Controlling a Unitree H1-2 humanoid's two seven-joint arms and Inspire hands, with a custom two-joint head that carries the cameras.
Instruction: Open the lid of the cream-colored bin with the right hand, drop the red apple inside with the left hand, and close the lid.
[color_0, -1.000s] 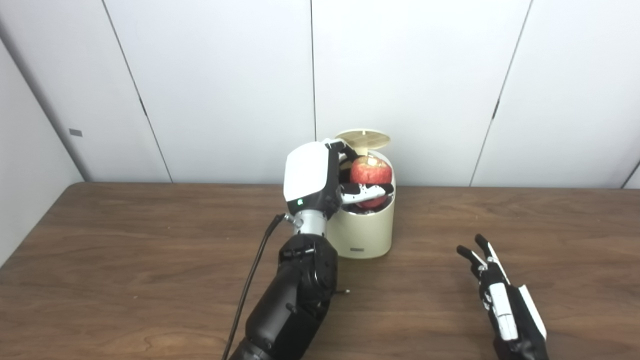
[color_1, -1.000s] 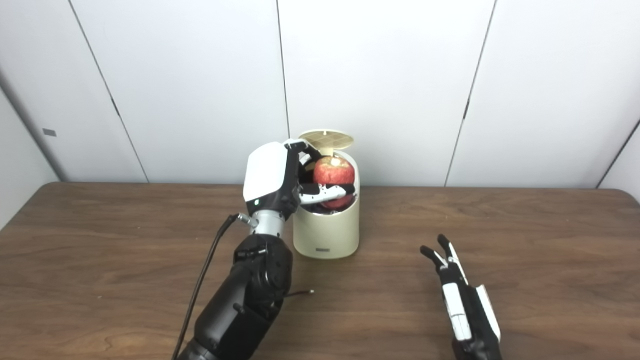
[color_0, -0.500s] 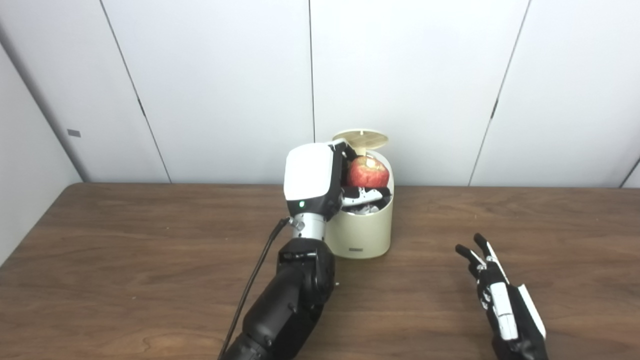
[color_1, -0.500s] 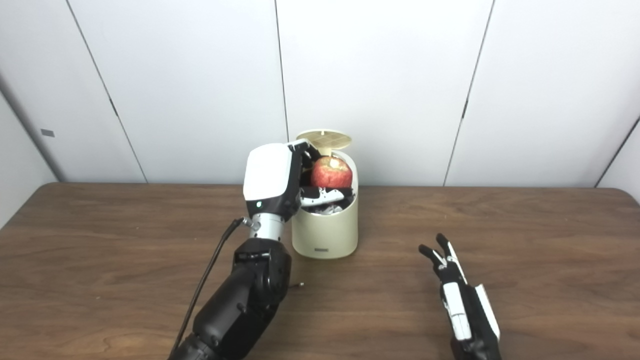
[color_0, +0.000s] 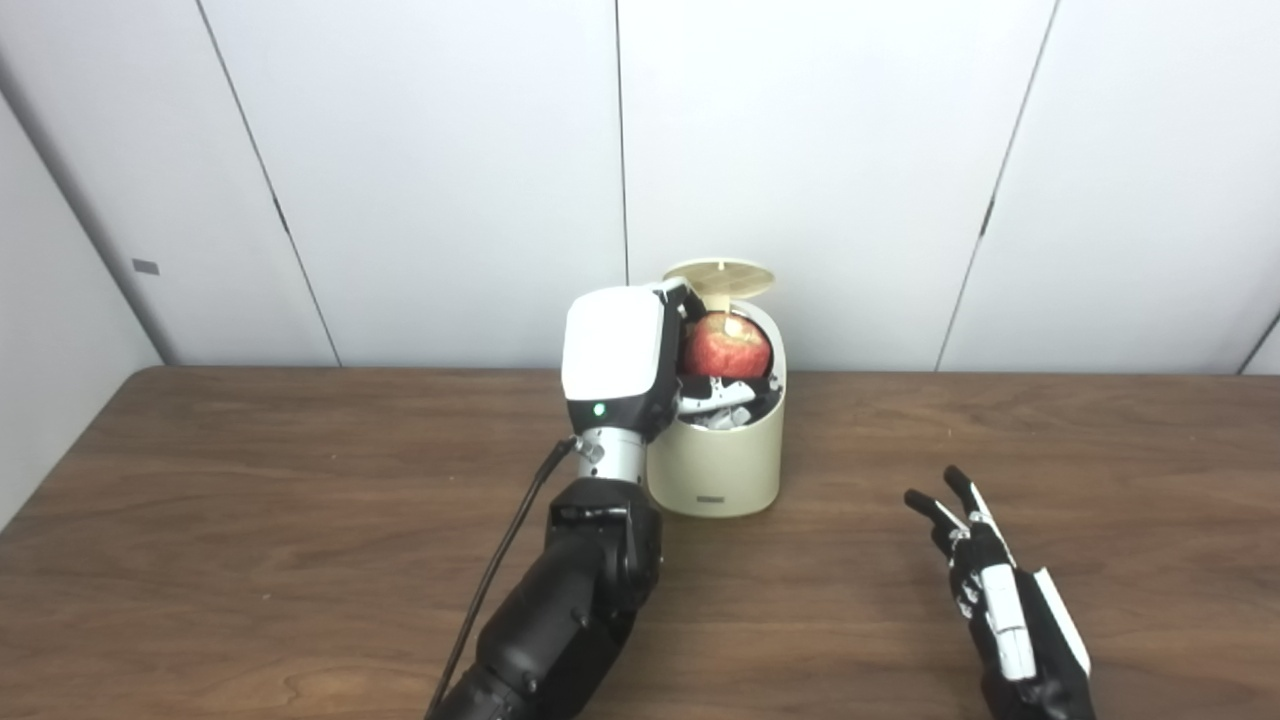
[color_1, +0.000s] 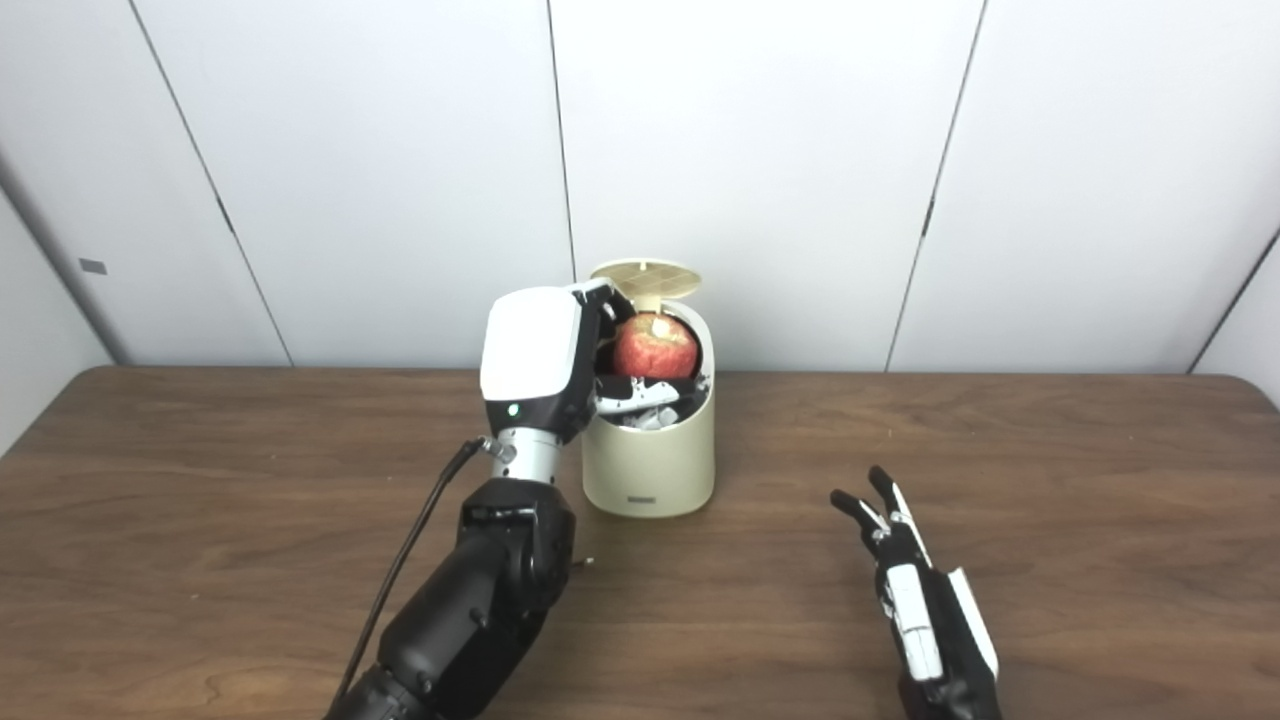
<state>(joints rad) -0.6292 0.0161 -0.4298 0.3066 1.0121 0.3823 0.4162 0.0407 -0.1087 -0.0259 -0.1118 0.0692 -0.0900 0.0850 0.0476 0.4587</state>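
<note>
The left hand (color_0: 640, 365) grips the round red apple (color_0: 727, 345) over the open cream-colored bin (color_0: 715, 470) — let go gently. The right hand (color_0: 1000, 600) rests with fingers spread.

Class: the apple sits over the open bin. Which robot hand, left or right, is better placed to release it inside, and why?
Left. The left robot hand already holds the red apple over the open bin; the right robot hand is held apart above the table, holding nothing.
</note>
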